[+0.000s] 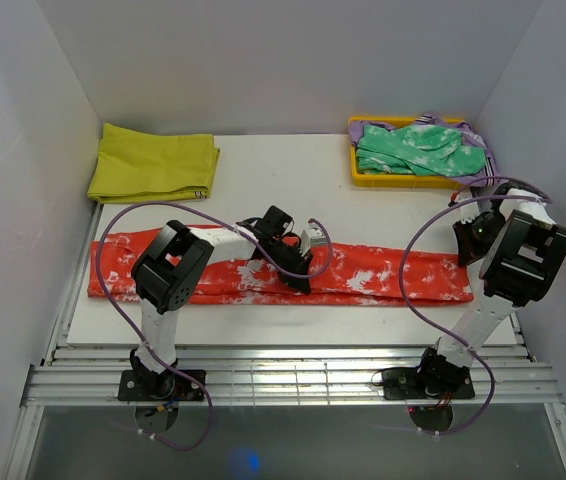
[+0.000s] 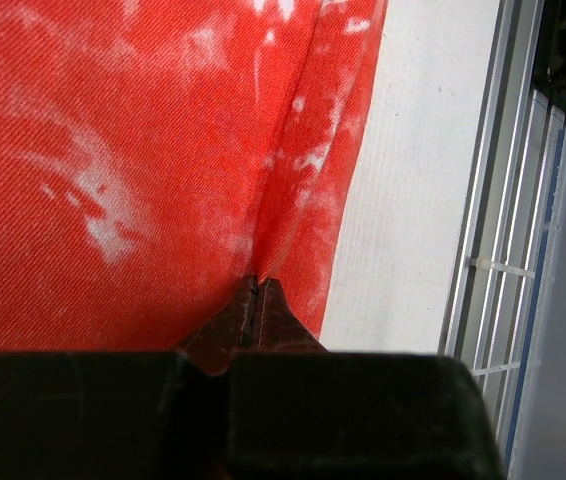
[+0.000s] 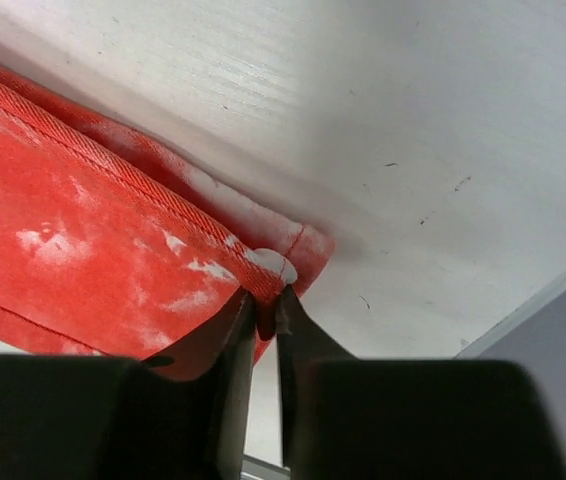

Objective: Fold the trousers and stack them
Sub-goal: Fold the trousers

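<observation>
The red-orange trousers (image 1: 383, 275) with white blotches lie as one long strip across the white board, left to right. My left gripper (image 1: 301, 282) is over the strip's middle. In the left wrist view it (image 2: 256, 282) is shut, its tips pressed on a crease in the trousers (image 2: 113, 150) near their front edge. Whether cloth is pinched between them I cannot tell. My right gripper (image 1: 463, 262) is at the strip's right end. In the right wrist view it (image 3: 268, 300) is slightly open at the hemmed corner of the trousers (image 3: 83, 230), with cloth between the fingers.
A folded yellow cloth (image 1: 153, 163) lies at the back left. A yellow bin (image 1: 403, 182) at the back right holds a green white-mottled garment (image 1: 418, 148). Metal rails (image 1: 263, 385) run along the near edge. White walls close in on three sides.
</observation>
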Action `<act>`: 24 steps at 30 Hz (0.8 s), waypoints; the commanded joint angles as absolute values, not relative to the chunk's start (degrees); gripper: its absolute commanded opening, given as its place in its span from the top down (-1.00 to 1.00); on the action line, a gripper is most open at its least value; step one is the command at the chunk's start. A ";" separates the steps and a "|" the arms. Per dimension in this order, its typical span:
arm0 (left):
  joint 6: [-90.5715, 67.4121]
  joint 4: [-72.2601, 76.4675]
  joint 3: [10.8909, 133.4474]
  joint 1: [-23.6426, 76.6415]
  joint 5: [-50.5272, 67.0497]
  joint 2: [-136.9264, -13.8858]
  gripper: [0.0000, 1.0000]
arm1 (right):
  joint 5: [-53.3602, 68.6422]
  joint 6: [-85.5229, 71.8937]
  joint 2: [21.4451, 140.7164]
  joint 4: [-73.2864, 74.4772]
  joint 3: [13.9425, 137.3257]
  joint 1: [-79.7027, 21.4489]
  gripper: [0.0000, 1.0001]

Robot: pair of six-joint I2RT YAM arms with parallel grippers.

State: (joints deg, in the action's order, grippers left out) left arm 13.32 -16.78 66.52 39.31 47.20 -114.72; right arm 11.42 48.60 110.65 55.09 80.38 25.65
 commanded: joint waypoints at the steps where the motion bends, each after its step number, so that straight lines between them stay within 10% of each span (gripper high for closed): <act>1: 16.87 -27.07 61.61 40.52 32.43 -121.64 1.00 | 7.47 49.22 110.57 54.23 79.89 26.63 0.45; 7: 16.70 -26.90 63.01 40.43 32.43 -119.28 0.83 | 9.48 48.60 107.85 56.15 82.34 26.98 -0.40; 20: 23.54 -37.07 72.94 44.47 39.28 -103.45 0.31 | 23.20 57.12 103.09 70.92 81.57 22.51 -0.01; 21: 24.77 -38.48 73.04 45.43 39.37 -103.01 0.21 | 24.07 57.48 103.44 72.06 80.95 22.07 0.00; 22: 26.35 -39.89 72.60 45.79 38.85 -102.49 -0.30 | 24.34 57.31 103.71 72.16 80.51 21.89 0.01; 24: 26.54 -40.34 70.33 45.79 37.27 -99.43 -0.37 | 25.48 58.52 104.50 73.73 78.76 20.92 0.01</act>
